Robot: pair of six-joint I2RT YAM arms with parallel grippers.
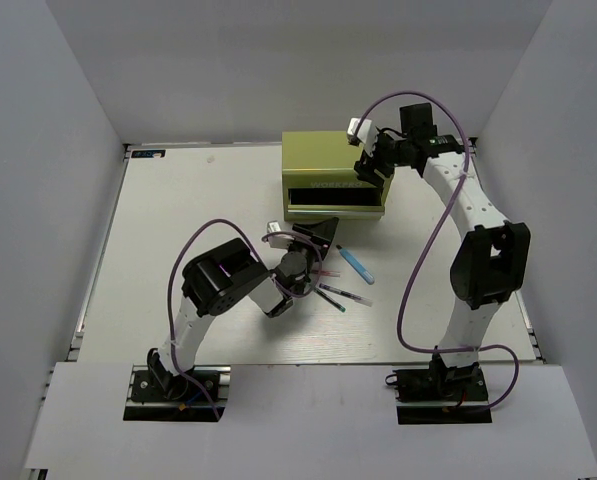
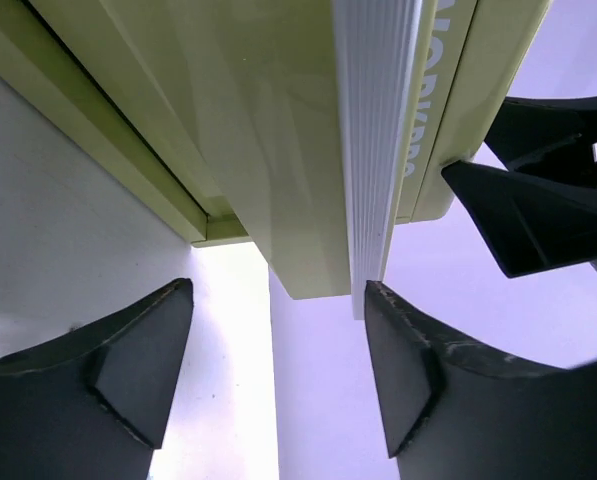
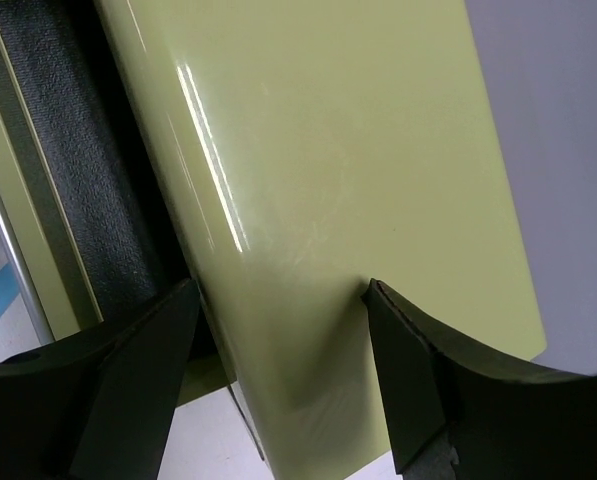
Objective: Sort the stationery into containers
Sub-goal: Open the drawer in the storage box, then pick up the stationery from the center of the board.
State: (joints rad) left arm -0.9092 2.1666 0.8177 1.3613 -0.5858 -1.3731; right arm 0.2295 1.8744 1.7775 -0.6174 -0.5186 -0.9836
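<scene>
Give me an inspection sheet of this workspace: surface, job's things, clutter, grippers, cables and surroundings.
Surface: white table, no spills seen.
Job's things: olive-green tool chest at the back, one drawer open, dark liner showing; light-blue marker, red-and-white pen and dark pens lying on the table before it.
Clutter: nothing seen.
Grippers: left gripper open, facing the chest front near the drawer handle; right gripper open, fingers either side of the chest's right end.
Cables: purple cables looped along both arms.
Surroundings: white walls on three sides.
</scene>
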